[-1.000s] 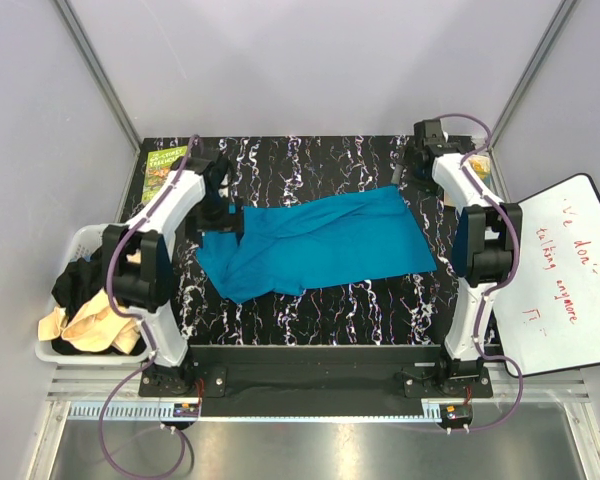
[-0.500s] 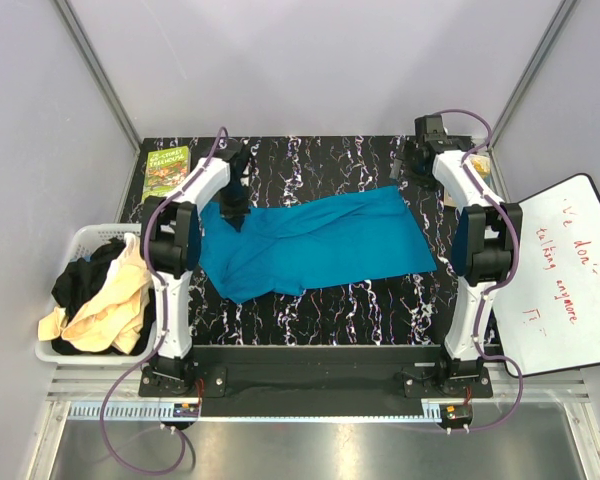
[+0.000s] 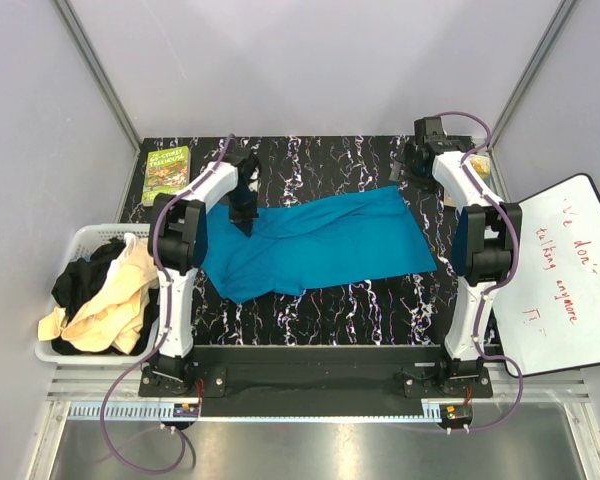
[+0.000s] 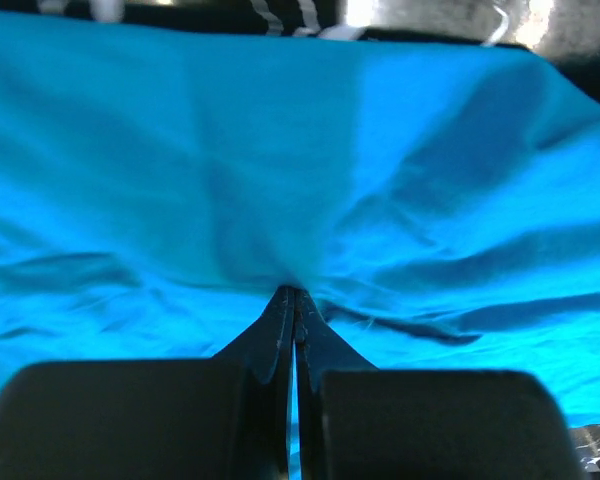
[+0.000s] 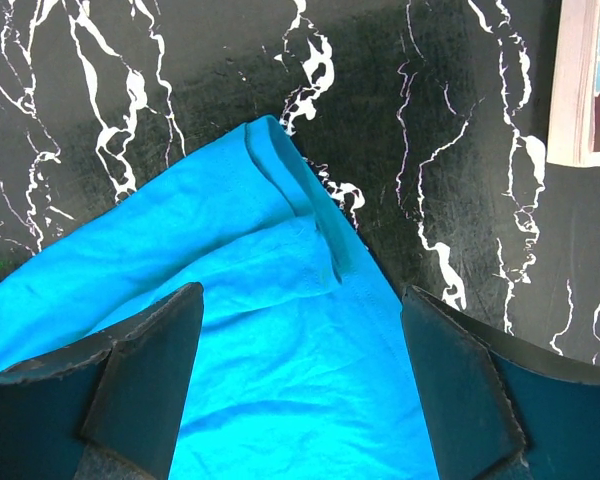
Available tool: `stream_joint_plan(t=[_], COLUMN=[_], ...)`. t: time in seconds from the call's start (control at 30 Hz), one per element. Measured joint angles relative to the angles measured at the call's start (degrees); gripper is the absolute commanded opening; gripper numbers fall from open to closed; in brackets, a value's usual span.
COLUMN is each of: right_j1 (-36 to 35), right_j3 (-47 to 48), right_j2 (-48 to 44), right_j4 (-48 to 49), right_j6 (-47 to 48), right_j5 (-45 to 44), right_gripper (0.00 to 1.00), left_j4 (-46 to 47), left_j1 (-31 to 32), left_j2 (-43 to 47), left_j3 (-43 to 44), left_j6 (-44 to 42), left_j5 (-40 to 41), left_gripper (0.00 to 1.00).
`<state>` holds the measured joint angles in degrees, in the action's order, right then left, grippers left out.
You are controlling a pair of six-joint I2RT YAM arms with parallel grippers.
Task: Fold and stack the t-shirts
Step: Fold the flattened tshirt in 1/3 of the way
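- The soft teal-blue short-sleeved t-shirt (image 3: 320,245) lies stretched lengthwise on the black white-veined surface (image 3: 310,165) — opened out, I judge, so that it can be folded. One end is under the left claw; the other is just below the right claw.
- The left claw (image 4: 293,305) is closed tight, its fingers pressed together on a small pinch of teal cloth (creases fan out from the pinch).
- The left arm reaches far forward and bends inward, with the wrist tipped down onto the shirt's left part, in from the edges.
- The right claw (image 5: 302,300) is spread wide and holds nothing — the shirt's hemmed corner lies between and beneath its fingers, probably lined up for a grasp.
- The right arm stretches toward the far right corner, claw pointing down.
- A cream-beige t-shirt (image 3: 105,310) and a black t-shirt (image 3: 80,280) lie heaped in the white slatted plastic basket (image 3: 80,235), well to the left of the left claw.
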<state>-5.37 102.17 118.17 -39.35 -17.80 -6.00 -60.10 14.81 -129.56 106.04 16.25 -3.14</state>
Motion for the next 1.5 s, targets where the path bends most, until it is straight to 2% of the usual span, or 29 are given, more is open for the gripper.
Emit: stream_joint_plan(t=[0.27, 0.6, 0.97, 1.07, 1.17, 1.2, 1.23, 1.5], right_j1=[0.0, 0.0, 0.0, 0.0, 0.0, 0.0, 0.0, -0.5], right_j3=[0.0, -0.1, -0.2, -0.2, -0.2, -0.1, 0.1, 6.6], right_j2=[0.0, 0.1, 1.0, 1.1, 1.6, 2.0, 2.6, 12.2], right_j4=[0.0, -0.4, -0.4, -0.4, -0.4, -0.3, -0.4, -1.1], right_j6=[0.0, 0.0, 0.0, 0.0, 0.3, 0.3, 0.4, 1.0], right_j5=[0.1, 1.0, 1.2, 1.7, 2.9, 3.5, 4.0, 5.7], right_gripper=[0.87, 0.87, 0.86, 0.76, 0.16, 0.04, 0.00, 0.00], left_j4=[0.7, 1.5, 1.3, 1.0, 1.1, 1.0, 0.8, -0.4], left_j1=[3.0, 8.6, 11.0, 11.4, 11.4, 11.3, 11.0, 5.2], left_j2=[0.3, 7.4, 12.9, 12.9, 12.9, 12.9, 12.8, 7.6], left_j3=[-1.3, -10.3, -16.5, -17.4, -17.0, -16.6, -15.8, -0.7], left_j6=[-1.2, -1.2, -1.4, -1.4, -1.2, -1.2, -1.0, -0.3], left_j5=[-0.5, -0.2, 0.3, 0.3, 0.8, 0.9, 1.0, 3.6], left_gripper=[0.00, 0.00, 0.00, 0.00, 0.00, 0.00, 0.00, 0.00])
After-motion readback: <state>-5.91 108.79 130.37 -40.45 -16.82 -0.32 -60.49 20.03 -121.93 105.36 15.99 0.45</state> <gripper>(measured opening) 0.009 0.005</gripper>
